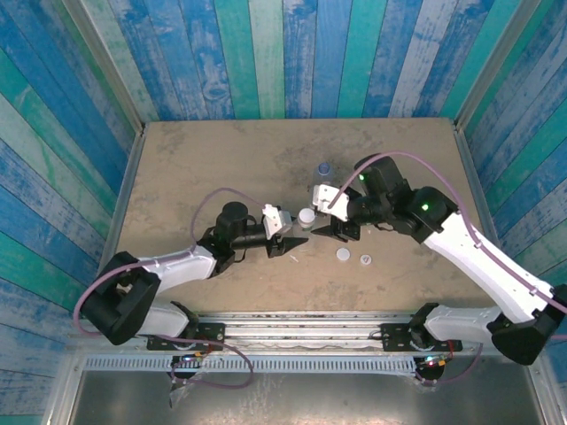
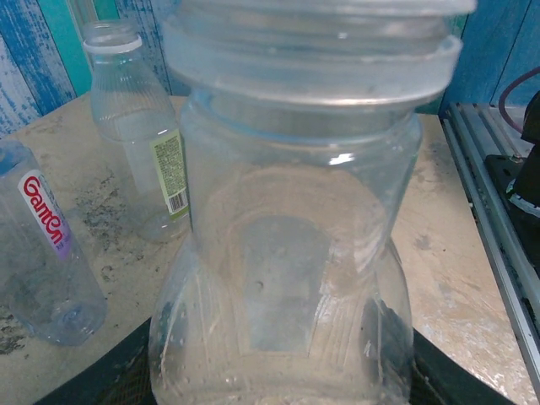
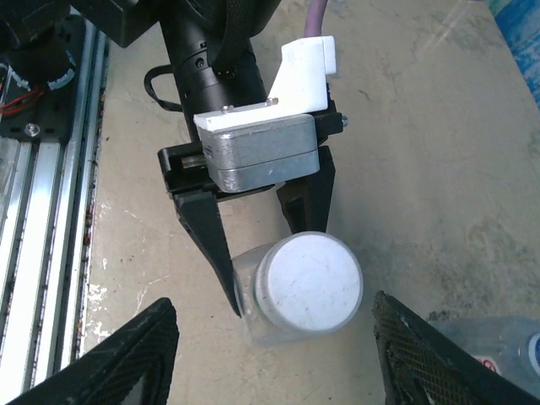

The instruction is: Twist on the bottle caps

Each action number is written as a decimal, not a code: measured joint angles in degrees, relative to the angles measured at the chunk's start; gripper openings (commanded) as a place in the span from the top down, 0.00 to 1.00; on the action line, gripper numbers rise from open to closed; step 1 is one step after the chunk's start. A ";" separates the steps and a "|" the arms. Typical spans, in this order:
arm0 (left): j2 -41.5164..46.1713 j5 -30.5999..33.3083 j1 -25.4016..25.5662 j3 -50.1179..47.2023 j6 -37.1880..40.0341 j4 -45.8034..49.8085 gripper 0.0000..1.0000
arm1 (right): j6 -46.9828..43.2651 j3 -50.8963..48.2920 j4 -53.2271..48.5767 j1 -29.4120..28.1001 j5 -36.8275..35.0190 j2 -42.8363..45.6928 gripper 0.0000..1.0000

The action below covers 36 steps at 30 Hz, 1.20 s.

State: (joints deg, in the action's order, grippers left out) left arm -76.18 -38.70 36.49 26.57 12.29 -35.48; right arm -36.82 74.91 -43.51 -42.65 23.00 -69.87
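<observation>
Left gripper (image 3: 272,263) is clamped on the nearly plain clear plastic bottle (image 2: 287,278) near the middle of the brown table (image 1: 195,159), and a round white plastic cap (image 3: 308,281) sits on its neck. Right gripper (image 1: 337,230) hangs just beside it, jaws spread wide, holding nothing. Toward the table's near edge lie a second white cap (image 1: 342,255) and a third white cap (image 1: 364,259), loose and side by side. The green-yellow-labelled bottle (image 2: 135,126) is open-necked, with the pink-labelled bottle (image 2: 42,245) near it.

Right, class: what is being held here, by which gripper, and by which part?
The left gripper clamps the plain bottle by its clear body, below its white cap. The right gripper is open, holding nothing.
</observation>
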 measured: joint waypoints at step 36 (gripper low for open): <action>5.01 0.63 0.26 0.28 1.42 5.49 0.49 | 1.25 4.48 -2.97 0.85 2.89 -7.98 0.62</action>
State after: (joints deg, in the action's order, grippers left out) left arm -71.18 -38.06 36.75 26.85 13.72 -30.00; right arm -35.57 79.40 -46.48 -41.80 25.89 -77.84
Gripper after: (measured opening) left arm 0.545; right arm 0.417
